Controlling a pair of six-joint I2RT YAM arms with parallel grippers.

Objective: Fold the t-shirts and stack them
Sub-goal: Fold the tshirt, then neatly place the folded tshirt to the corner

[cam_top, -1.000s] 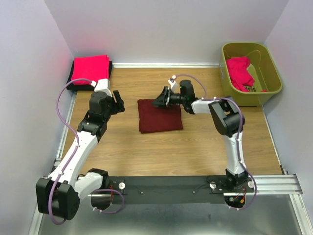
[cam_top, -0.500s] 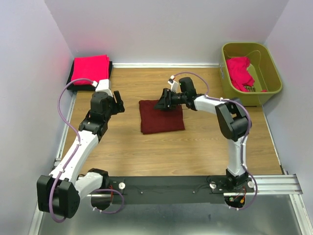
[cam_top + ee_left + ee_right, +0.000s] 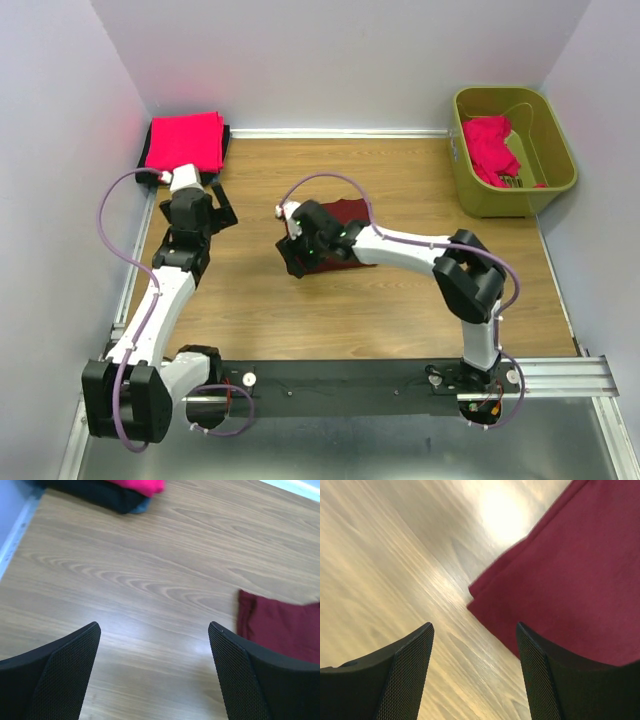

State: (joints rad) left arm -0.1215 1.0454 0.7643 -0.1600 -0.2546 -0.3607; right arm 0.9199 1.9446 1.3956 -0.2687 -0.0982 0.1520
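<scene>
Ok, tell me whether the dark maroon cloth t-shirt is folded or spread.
Folded: the dark maroon cloth t-shirt lies compact and flat, doubled layers showing at its corner.

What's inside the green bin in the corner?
A crumpled pinkish-red t-shirt lies in the olive-green bin, with bare bin floor showing beside it. The cloth covers whatever may lie under it, so I cannot tell if more shirts are there.

Centre: folded dark maroon cloth t-shirt (image 3: 285, 630) lies flat on the wooden table (image 3: 400, 310).
Far-left corner: folded pinkish-red cloth t-shirt (image 3: 185, 140) on a folded black cloth t-shirt (image 3: 100, 492).
Far right: olive-green rectangular plastic bin (image 3: 556, 150), crumpled pinkish-red cloth t-shirt (image 3: 490, 145) inside.
</scene>
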